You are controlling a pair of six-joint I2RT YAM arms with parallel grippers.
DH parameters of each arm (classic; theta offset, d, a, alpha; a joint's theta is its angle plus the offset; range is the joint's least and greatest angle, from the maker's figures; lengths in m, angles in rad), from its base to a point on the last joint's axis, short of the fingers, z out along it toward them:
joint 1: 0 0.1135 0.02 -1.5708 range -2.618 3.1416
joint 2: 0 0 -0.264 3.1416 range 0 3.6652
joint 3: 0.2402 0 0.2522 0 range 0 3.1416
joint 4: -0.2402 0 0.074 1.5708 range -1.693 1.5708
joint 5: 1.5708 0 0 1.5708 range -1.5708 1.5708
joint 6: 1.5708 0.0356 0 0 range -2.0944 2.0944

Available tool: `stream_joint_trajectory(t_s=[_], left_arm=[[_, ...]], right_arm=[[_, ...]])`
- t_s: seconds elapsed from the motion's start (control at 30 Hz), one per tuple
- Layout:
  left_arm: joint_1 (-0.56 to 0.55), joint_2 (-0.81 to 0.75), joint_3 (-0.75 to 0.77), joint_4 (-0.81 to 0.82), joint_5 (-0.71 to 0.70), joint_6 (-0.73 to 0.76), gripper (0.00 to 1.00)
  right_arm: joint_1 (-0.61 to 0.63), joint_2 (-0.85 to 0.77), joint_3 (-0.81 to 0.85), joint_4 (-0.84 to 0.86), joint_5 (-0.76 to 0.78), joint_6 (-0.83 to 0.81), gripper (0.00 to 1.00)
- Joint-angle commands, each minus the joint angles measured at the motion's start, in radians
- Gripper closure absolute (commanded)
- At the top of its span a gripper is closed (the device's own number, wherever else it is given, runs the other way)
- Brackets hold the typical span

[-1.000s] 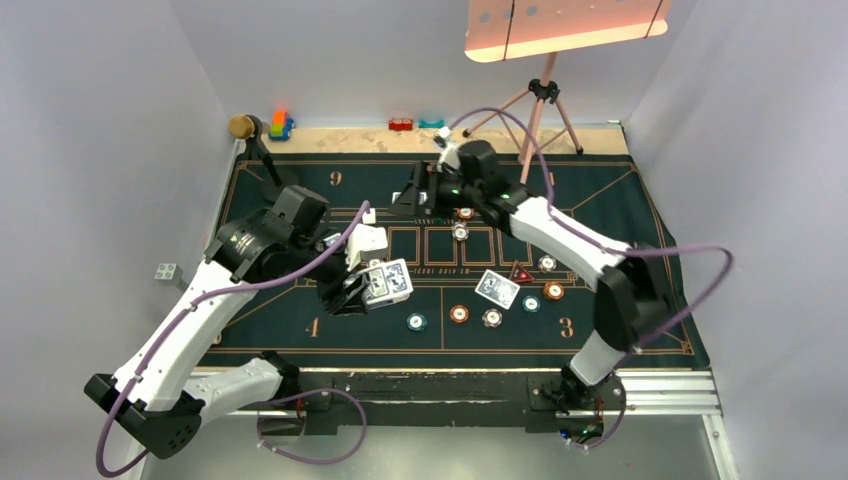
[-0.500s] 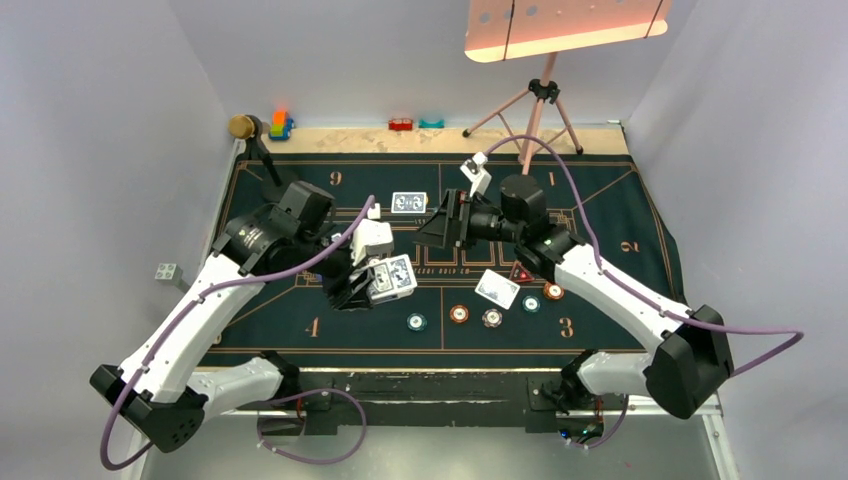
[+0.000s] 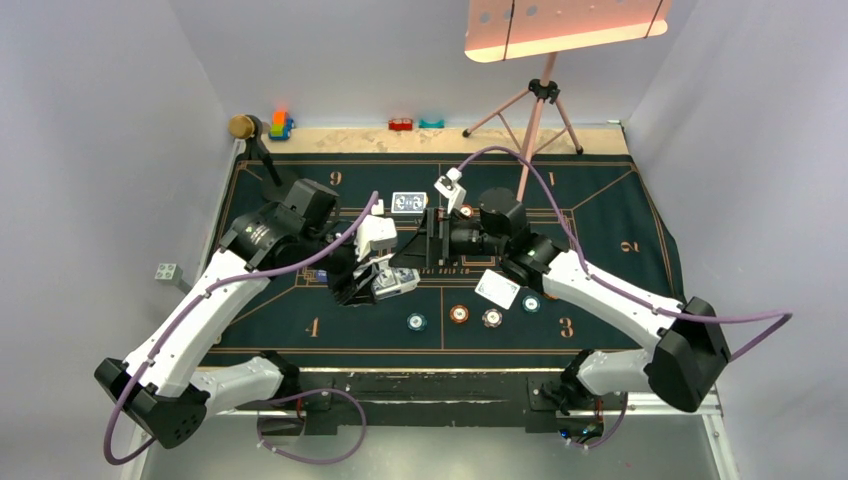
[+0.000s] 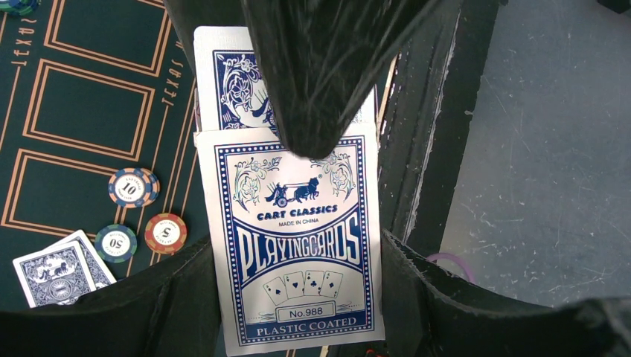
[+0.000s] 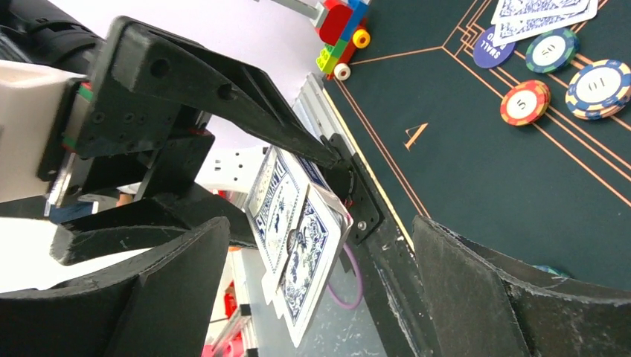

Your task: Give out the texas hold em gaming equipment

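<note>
Our left gripper (image 3: pixel 372 285) is clenched on a stack of blue-backed playing cards (image 4: pixel 298 245), held above the green felt mat (image 3: pixel 620 215). Our right gripper (image 3: pixel 428 243) is spread wide and grasps nothing, its 2 fingers flanking the stack's end without touching it. 2 overlapping cards lie on the mat beyond, and 4 chips (image 3: pixel 459 314) show nearer us.

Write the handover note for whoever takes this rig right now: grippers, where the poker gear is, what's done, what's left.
Left gripper: shut on the card deck, held above the mat.
Right gripper: open, jaws facing the deck, not yet gripping it.
Done: face-down cards lie at the far centre, a second set near the number 3.
Chips: grouped on the near side.
Left: probably pull the next card; spot 4 shows no cards.
</note>
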Motion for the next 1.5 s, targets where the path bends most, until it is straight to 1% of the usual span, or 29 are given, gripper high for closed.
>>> stream_joint_trajectory(t_s=[0.0, 0.1, 0.27, 0.33, 0.4, 0.53, 0.8, 1.07, 1.47], left_arm=[[0.006, -0.010, 0.008, 0.042, 0.012, -0.018, 1.00], [0.007, -0.015, 0.007, 0.042, 0.012, -0.019, 1.00], [0.006, -0.018, 0.006, 0.039, 0.013, -0.020, 1.00], [0.007, -0.018, 0.008, 0.040, 0.013, -0.021, 1.00], [0.005, -0.019, 0.011, 0.041, 0.015, -0.022, 1.00], [0.007, -0.024, 0.008, 0.040, 0.018, -0.026, 1.00], [0.007, -0.030, 0.011, 0.035, 0.021, -0.023, 1.00], [0.008, -0.036, 0.014, 0.031, 0.021, -0.021, 1.00], [0.008, -0.035, 0.023, 0.026, 0.023, -0.022, 1.00]], right_arm=[[0.021, 0.037, -0.016, 0.078, -0.013, 0.040, 0.02], [0.021, 0.052, -0.028, 0.068, -0.012, 0.042, 0.12], [0.020, 0.032, -0.037, 0.058, -0.012, 0.041, 0.30], [0.020, 0.037, -0.032, 0.047, -0.030, 0.035, 0.35], [0.019, 0.036, -0.033, 0.043, -0.041, 0.033, 0.38], [0.018, 0.023, -0.038, 0.032, -0.043, 0.032, 0.40], [-0.016, -0.013, -0.062, 0.026, -0.049, 0.037, 0.39], [-0.034, -0.017, -0.086, 0.010, -0.058, 0.019, 0.40], [-0.119, -0.086, -0.092, -0.058, -0.075, -0.017, 0.44]])
